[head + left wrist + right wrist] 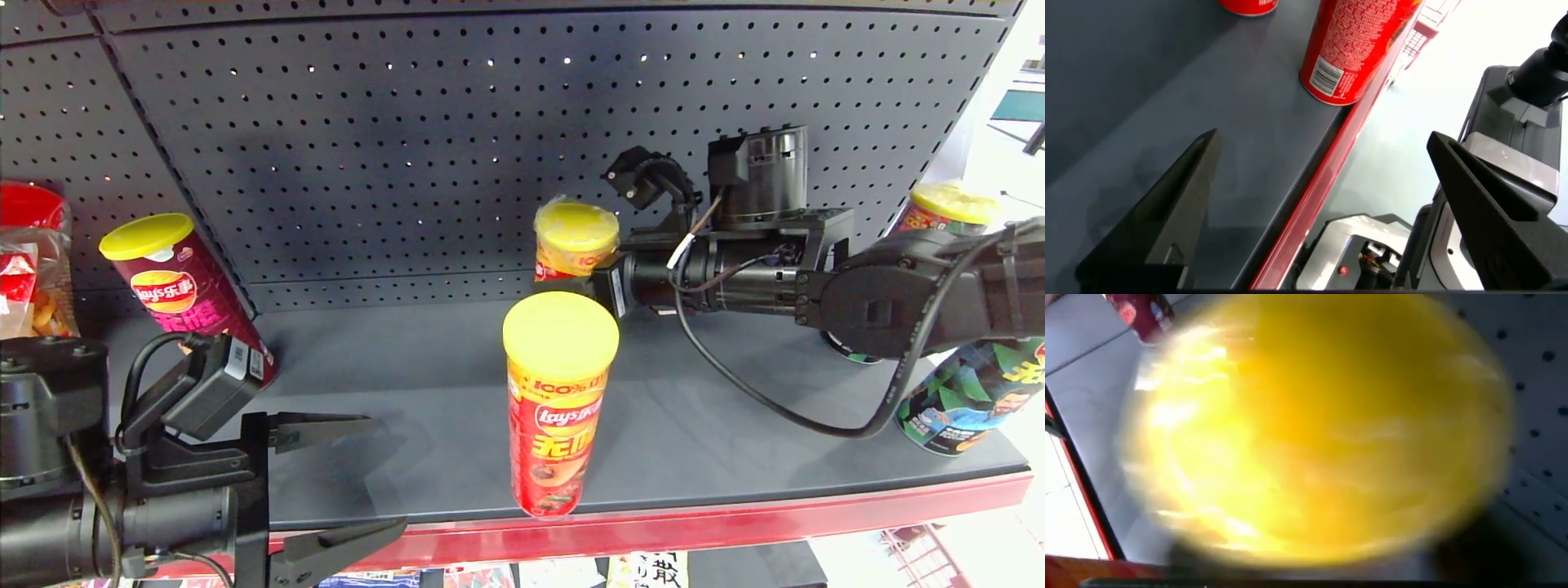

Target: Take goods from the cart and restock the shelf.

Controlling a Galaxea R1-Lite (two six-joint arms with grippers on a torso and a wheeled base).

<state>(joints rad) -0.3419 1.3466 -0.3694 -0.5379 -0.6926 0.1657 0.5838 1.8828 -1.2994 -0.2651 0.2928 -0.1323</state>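
The left gripper [388, 474] is spread wide and empty, left of a tall red cardboard crisp tube with a yellow plastic lid [555, 408]. That tube stands upright at the front lip of the dark grey metal shelf [735, 425]. Just behind it is a second yellow-lidded red tube [575, 241], with the right gripper [586, 283] at its side; whether it is clamped I cannot tell. Farther left of the front tube, a maroon tube [184, 286] stands upright in front of the perforated back panel [490, 122]. To its right is a dark green printed can [955, 400].
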